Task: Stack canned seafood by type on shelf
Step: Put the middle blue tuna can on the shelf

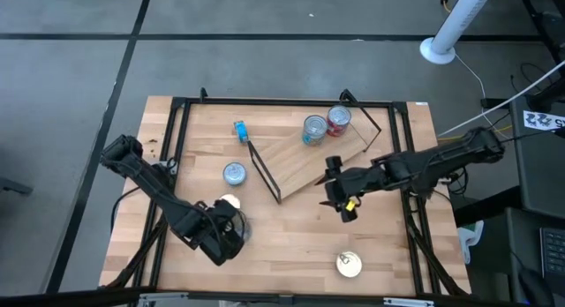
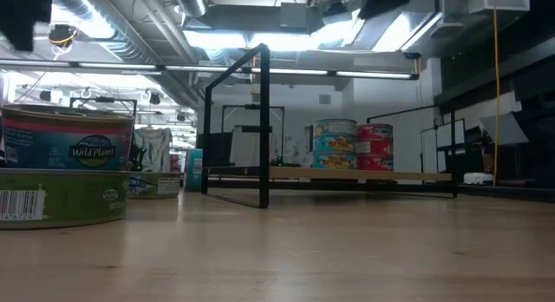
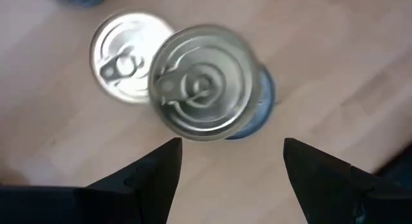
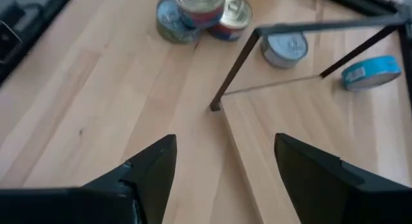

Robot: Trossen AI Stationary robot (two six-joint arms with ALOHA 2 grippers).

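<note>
The shelf (image 1: pixel 309 157) lies slantwise in mid-table, a light-wood board with black wire end frames. On its far end stand a blue tin stack (image 1: pixel 314 129) and a red one (image 1: pixel 339 120). My left gripper (image 3: pixel 232 163) hangs open, pointing down over a blue-sided tin (image 3: pixel 206 82) that sits on another tin. A silver-lidded tin (image 3: pixel 125 56) lies beside it on the table. My right gripper (image 4: pixel 222 166) is open above the shelf's near edge and touches nothing. More tins lie loose: one (image 1: pixel 234 173), one on its edge (image 1: pixel 240 129), and one (image 1: pixel 349 265) near the front.
The shelf's black corner post (image 4: pixel 215 107) stands just ahead of my right gripper. A black frame (image 1: pixel 177 148) runs around the tabletop. In the low view a blue tin on a green one (image 2: pixel 65 167) fills the near left. Bare wood lies between the arms.
</note>
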